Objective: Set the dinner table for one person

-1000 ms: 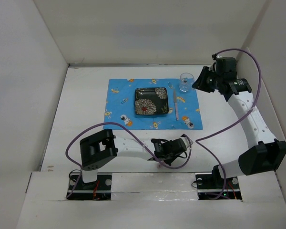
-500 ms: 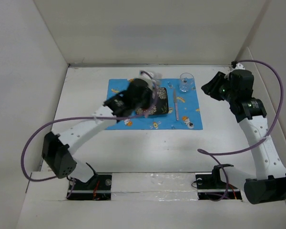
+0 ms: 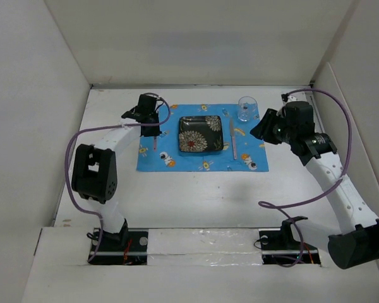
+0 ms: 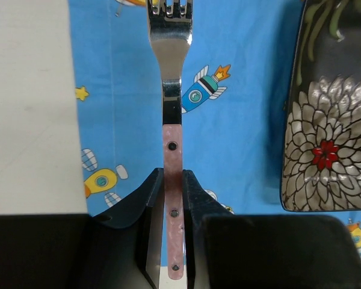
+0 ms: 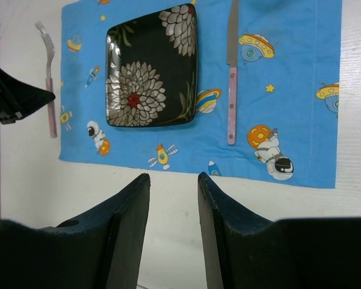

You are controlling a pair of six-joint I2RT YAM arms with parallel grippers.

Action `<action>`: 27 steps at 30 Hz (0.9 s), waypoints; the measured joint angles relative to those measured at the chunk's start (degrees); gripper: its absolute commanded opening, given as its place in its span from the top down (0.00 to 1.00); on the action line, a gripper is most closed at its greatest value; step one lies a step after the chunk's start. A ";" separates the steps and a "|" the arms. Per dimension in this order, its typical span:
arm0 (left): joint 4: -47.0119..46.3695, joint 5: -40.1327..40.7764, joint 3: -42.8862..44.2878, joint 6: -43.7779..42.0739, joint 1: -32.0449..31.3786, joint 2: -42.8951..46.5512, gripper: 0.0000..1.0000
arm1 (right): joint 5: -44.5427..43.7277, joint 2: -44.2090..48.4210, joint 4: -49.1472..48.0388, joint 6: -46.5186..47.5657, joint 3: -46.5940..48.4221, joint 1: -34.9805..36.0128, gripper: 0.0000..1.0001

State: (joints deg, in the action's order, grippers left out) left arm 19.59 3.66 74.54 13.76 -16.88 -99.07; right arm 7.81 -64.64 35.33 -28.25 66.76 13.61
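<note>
Left wrist, gripper [image 4: 172,180] clasps fork [image 4: 170,90], dinner table [image 4: 27,120] leftward

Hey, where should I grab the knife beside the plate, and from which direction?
Take the knife by its pink handle, coming straight down from above and closing across its narrow width. It lies flat on the placemat, handle toward the near edge, with bare cloth on both sides.

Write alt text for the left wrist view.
The left gripper grips the pink handle of a fork, tines pointing away, over a blue cartoon-printed placemat. A black floral plate sits at right; white dinner table at left.
</note>
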 measured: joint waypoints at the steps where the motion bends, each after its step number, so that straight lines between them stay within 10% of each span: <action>1: -0.02 -0.44 0.00 -0.02 -0.09 -1.36 1.00 | 0.15 0.02 -0.07 0.00 -0.42 0.24 0.56; 27: -5.31 -2.86 0.20 0.66 -3.52 -12.24 1.00 | -0.11 -5.16 -1.09 0.17 -1.95 3.52 0.56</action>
State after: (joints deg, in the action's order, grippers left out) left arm 14.28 0.80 74.74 14.41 -20.40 -111.31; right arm 7.70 -69.80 34.24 -28.08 64.82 17.12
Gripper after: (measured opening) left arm 0.100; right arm 0.439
